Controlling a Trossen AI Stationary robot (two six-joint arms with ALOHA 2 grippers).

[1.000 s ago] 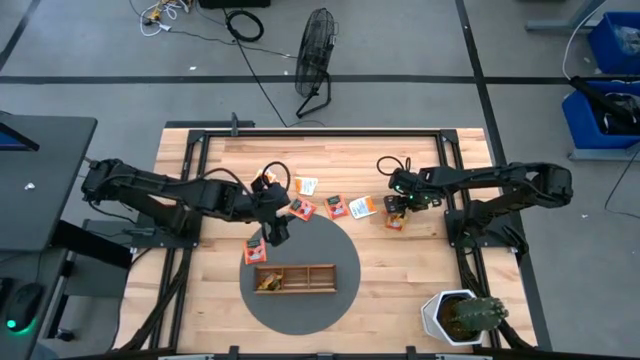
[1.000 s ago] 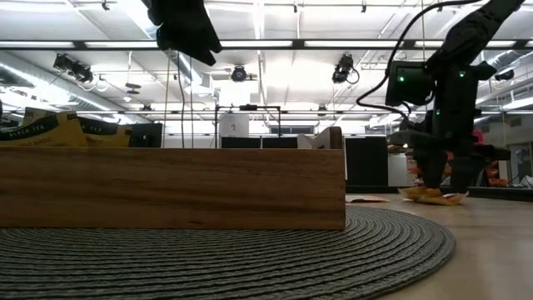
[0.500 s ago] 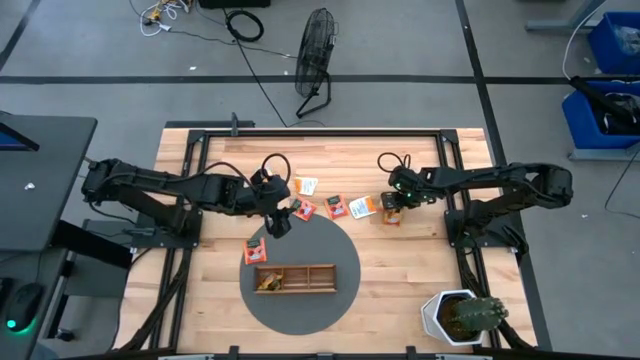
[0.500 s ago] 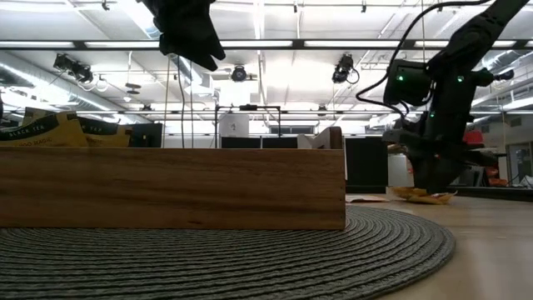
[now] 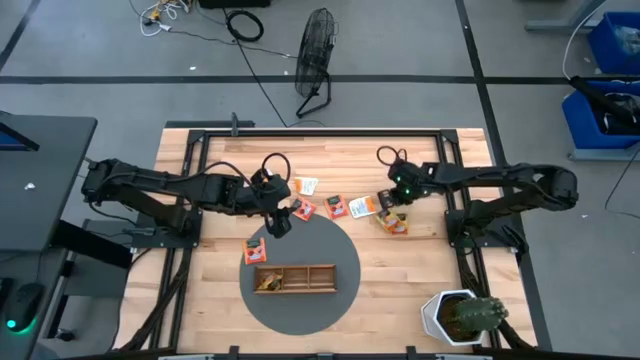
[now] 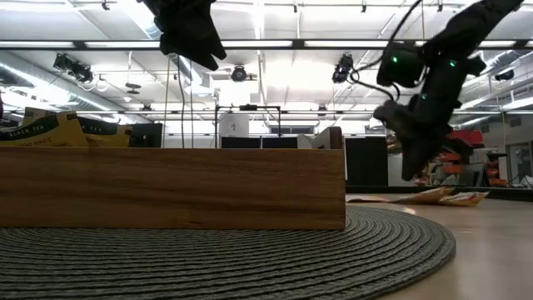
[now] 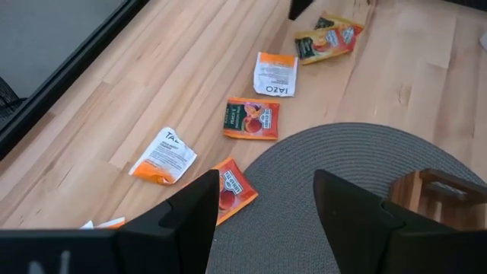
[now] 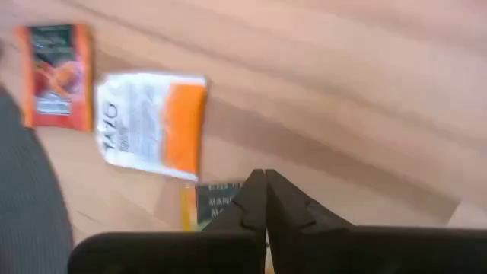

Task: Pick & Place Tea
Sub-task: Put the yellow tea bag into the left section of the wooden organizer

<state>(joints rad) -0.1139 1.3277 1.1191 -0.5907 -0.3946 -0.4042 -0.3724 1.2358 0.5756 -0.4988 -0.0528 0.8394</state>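
Several tea sachets lie flat on the wooden table between my arms: a white-and-orange one (image 5: pixel 307 186), a red one (image 5: pixel 335 207), another white-and-orange one (image 5: pixel 362 206) and a yellow-orange one (image 5: pixel 393 222). An orange one (image 7: pixel 232 194) overlaps the mat's edge. My right gripper (image 6: pixel 411 169) hangs shut just above the yellow-orange sachet (image 8: pixel 205 202), clear of it, with nothing between its fingers. My left gripper (image 7: pixel 262 221) stands open in the air over the far left edge of the round grey mat (image 5: pixel 345 250).
A long wooden tray (image 5: pixel 294 278) sits on the mat, with sachets in its left compartment (image 5: pixel 266 281). One more sachet (image 5: pixel 255 250) lies on the mat to the left. A potted cactus (image 5: pixel 462 318) stands at the near right corner.
My right gripper has shut its fingers, then risen off the table and tipped, and it comes up with nothing in it. The yellow-orange sachet has stayed lying on the table below it.
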